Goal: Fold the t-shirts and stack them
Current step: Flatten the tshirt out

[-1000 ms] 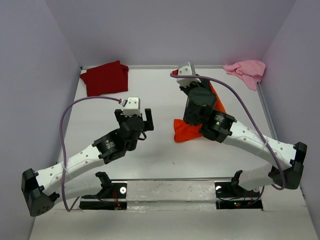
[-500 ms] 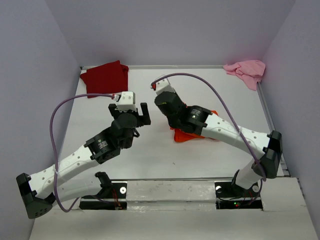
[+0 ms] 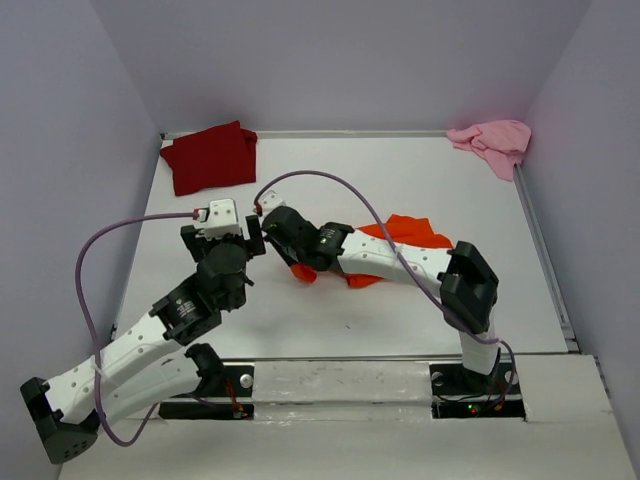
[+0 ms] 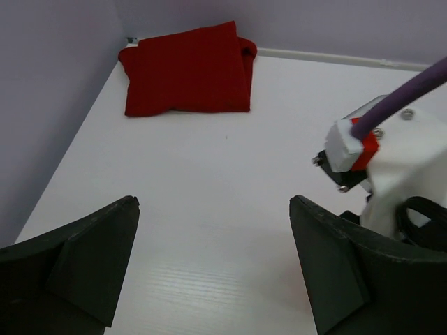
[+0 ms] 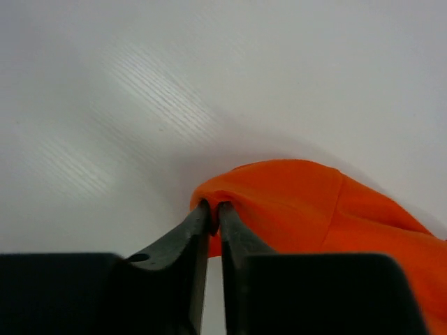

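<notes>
The bright orange t-shirt (image 3: 405, 232) lies crumpled at mid-table, one edge drawn out to the left. My right gripper (image 3: 297, 265) is shut on that edge; in the right wrist view its jaws (image 5: 214, 208) pinch a fold of the orange cloth (image 5: 307, 202) just above the table. Just left of it, my left gripper (image 3: 222, 232) stands wide open and empty (image 4: 214, 209) over bare table. The dark red t-shirt (image 3: 210, 157) lies folded in the far left corner (image 4: 188, 68). A pale pink t-shirt (image 3: 492, 140) is bunched in the far right corner.
Grey walls close in the white table (image 3: 420, 170) on three sides. My right wrist (image 4: 391, 160) with its purple cable sits close to the left gripper's right finger. Both arm bases stand at the near edge.
My right arm has swung left across the table, pulling the orange shirt's edge with it. My left arm has drawn back and to the left, still open.
</notes>
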`<state>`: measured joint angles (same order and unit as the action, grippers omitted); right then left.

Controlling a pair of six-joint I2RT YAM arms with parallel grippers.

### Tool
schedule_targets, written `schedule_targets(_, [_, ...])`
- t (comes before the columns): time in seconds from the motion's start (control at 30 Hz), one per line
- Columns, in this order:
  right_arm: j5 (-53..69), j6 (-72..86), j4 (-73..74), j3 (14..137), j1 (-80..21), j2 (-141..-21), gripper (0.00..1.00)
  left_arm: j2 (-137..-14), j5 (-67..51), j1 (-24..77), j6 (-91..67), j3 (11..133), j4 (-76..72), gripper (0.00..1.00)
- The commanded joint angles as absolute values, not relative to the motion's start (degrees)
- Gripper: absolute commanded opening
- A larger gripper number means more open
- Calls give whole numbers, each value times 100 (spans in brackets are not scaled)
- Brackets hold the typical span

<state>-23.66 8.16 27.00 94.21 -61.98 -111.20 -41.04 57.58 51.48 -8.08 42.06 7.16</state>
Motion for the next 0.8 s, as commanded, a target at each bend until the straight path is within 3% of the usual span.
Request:
schedule_targets(0.0, [-1680, 844, 2619, 9773, -6126, -11461, 30, -3718, 5484, 5300, -580, 4018, -527, 99])
schedule_targets(0.07, [-1617, 809, 2619, 9730, -6178, -11417, 50, -3796, 5484, 5256, -563, 3929, -562, 99])
schedule_targets(0.13, [-1608, 835, 2628, 9555, -6179, -11243, 63, -3911, 5406, 5203, -597, 3902, -519, 99])
schedule_targets(0.27, [-1635, 888, 2654, 9054, -6179, -10847, 70, -4183, 5133, 5028, -782, 3937, -431, 99])
schedule_targets(0.53, [-1591, 1204, 2734, 8007, -6231, -10257, 70, -4184, 4632, 4623, -853, 3920, -448, 99])
schedule_targets(0.77, [-1425, 1072, 2698, 8244, -6407, -10617, 65, -4315, 4553, 4579, -888, 3929, -343, 99])
